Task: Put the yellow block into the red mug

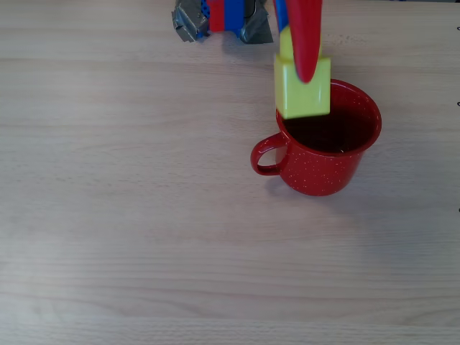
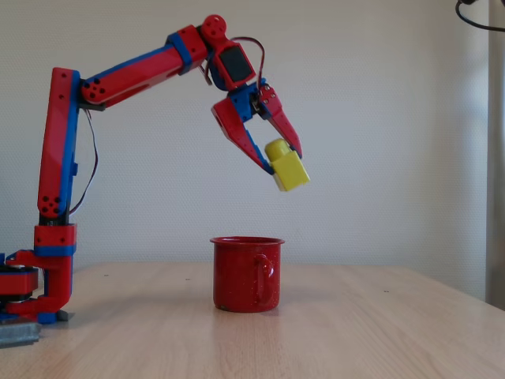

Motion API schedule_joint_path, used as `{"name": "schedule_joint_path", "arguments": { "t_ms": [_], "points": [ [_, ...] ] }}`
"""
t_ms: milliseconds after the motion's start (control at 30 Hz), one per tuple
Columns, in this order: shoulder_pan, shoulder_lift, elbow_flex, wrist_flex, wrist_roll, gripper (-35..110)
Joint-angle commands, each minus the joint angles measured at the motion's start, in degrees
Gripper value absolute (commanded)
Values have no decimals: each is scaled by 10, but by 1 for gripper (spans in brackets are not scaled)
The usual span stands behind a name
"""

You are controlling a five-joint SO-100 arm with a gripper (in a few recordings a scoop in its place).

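Red mug (image 2: 245,274) upright on table (image 2: 355,332), handle (image 1: 267,156) pointing left in overhead view. Gripper (image 2: 281,161) clamps yellow block (image 2: 288,169) above rim, tilted, stud up-left toward fingers.

Red and blue arm (image 2: 118,75) standing upright at its base, upper link reaching across, wrist bent downward, tool (image 2: 282,164) angled down, its fingers closed on the yellow block (image 2: 289,169), held high in the air

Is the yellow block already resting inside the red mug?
No, the hand holds the yellow block in the air, well above the red mug.
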Motion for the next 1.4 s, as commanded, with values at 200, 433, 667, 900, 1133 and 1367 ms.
{"name": "schedule_joint_path", "arguments": {
  "t_ms": [200, 433, 667, 900, 1133, 1367],
  "points": [
    [-74, 157, -11, 80, -5, 0],
    [-114, 223, 52, 119, -7, 0],
    [-122, 230, 113, 117, -9, 0],
    [-141, 201, 159, 91, -8, 0],
    [-138, 145, 163, 38, -1, 0],
    [-130, 82, 149, 12, -6, 0]
  ]
}}
